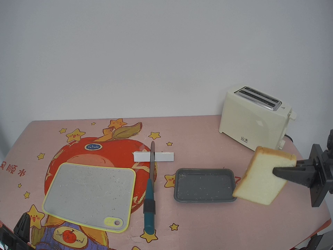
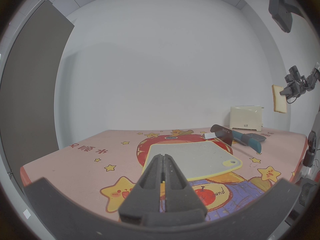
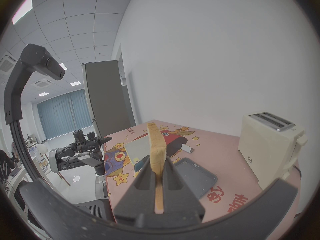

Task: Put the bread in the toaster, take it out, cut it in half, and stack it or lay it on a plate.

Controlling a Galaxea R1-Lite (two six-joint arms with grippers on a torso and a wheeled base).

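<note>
**Right wrist view: the right claw (image 3: 159,165) holds the bread (image 3: 156,144) up in the air, close to the toaster (image 3: 270,144)**

The right claw is clamped on the bread. Its two fingers press on the flat sides of the slice, so the thin crust edge points up. I think it is held this way because the toaster slots are long and thin, and the slice has to slide in edge first.

In the head view the right arm comes in from the right side. The claw points to the left and sits about level. The bread sticks out past the fingers, tilted a little, above the near right part of the tabletop (image 1: 208,139). It touches nothing else.

The toaster stands just behind the bread, at the back right. Both slots on top look empty, so the first step is not done yet.

The grey plate (image 1: 204,186) lies flat below and left of the bread. Next to it is the knife (image 1: 150,191), with its handle toward the robot and its blade resting on a small white block (image 1: 163,156). That likely makes it easy to pick up. The cutting board (image 1: 88,195) lies left of the knife.

The left claw (image 2: 162,157) has its fingers together and holds nothing. It sits low at the near left edge, pointing over the cutting board.
</note>
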